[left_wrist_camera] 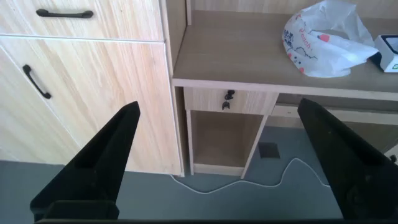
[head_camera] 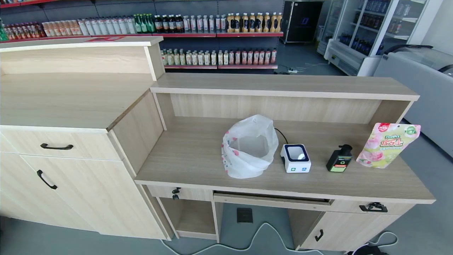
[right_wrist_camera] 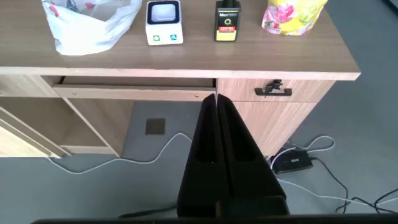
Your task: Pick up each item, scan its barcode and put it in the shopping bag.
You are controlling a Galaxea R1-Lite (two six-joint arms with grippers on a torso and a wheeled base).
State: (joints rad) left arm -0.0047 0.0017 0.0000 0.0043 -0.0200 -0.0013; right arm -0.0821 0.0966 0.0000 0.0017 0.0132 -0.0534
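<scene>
On the wooden counter (head_camera: 198, 156) a white plastic shopping bag (head_camera: 249, 146) stands with its mouth open. To its right sits a white barcode scanner (head_camera: 295, 158), then a small black bottle with a green label (head_camera: 339, 159). A pink and green snack pouch (head_camera: 388, 144) leans at the counter's right end. My left gripper (left_wrist_camera: 217, 118) is open, low in front of the counter's left part, with the bag (left_wrist_camera: 323, 38) beyond it. My right gripper (right_wrist_camera: 216, 102) is shut on nothing, below the counter's front edge; the scanner (right_wrist_camera: 164, 22), bottle (right_wrist_camera: 227, 20) and pouch (right_wrist_camera: 293, 15) lie beyond.
A taller cabinet (head_camera: 70, 106) with drawers and black handles stands left of the counter. A raised back shelf (head_camera: 283, 86) runs behind the work surface. A keyboard tray (head_camera: 272, 200) sits under the front edge. Cables (head_camera: 262, 230) lie on the floor below.
</scene>
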